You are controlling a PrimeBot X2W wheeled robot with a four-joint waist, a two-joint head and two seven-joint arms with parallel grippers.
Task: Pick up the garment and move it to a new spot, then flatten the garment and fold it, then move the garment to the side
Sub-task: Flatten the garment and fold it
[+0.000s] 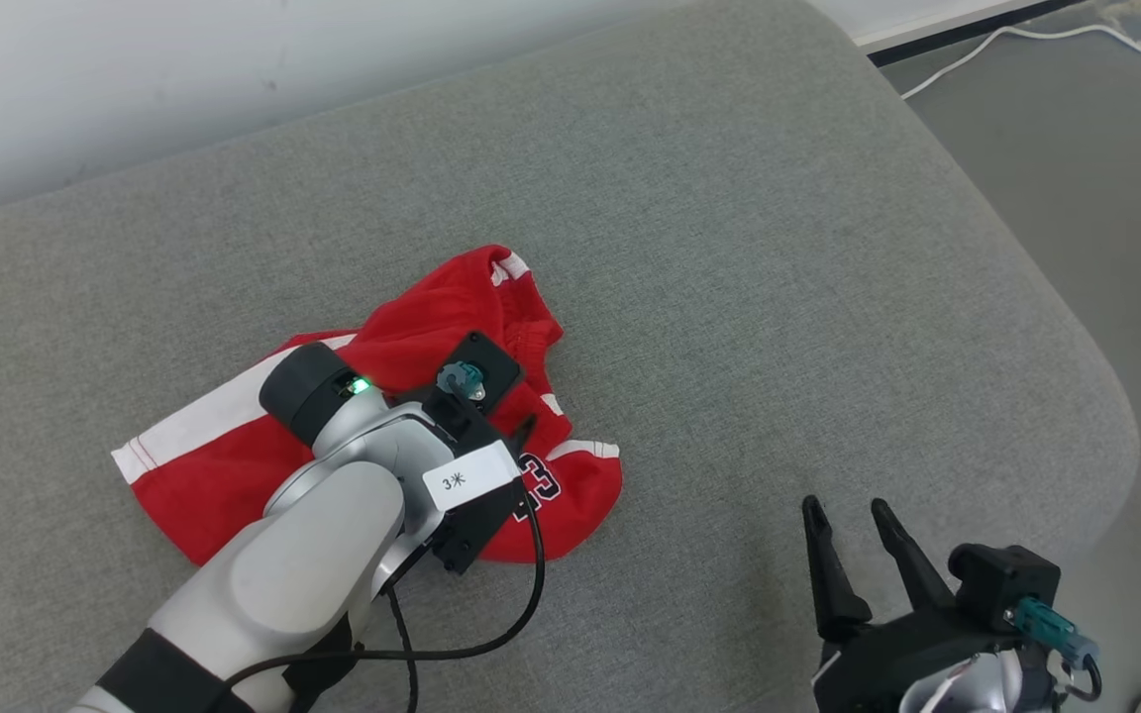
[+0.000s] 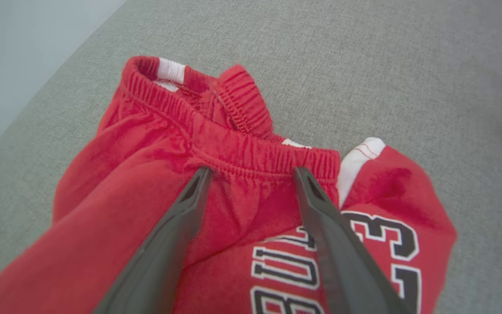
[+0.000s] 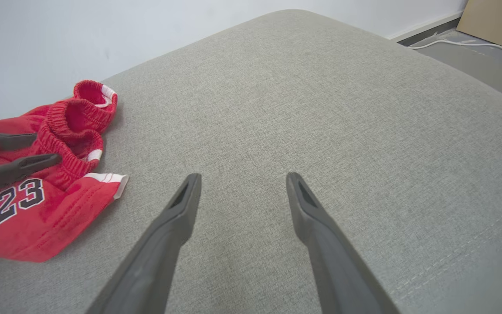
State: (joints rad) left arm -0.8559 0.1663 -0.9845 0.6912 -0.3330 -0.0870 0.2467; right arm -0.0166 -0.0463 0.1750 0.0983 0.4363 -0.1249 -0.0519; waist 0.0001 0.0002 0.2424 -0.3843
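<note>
step: first pick-up | garment (image 1: pixel 194 485): red shorts, crumpled on grey cushion (image 1: pixel 729 297) | left end effector (image 2: pixel 252 171): open, tips over waistband (image 2: pixel 268 159) | right end effector (image 1: pixel 846 507): open, empty, well apart | advice: pinch waistband, not loose cloth

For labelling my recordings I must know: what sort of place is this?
Probably an indoor room: a large grey woven-fabric cushion beside a plain white wall, and a thin white cable on the grey floor.

Garment (image 1: pixel 209 490) middle hidden under left arm (image 1: pixel 333 535) (lettering (image 2: pixel 277 266) partly cut off).
</note>
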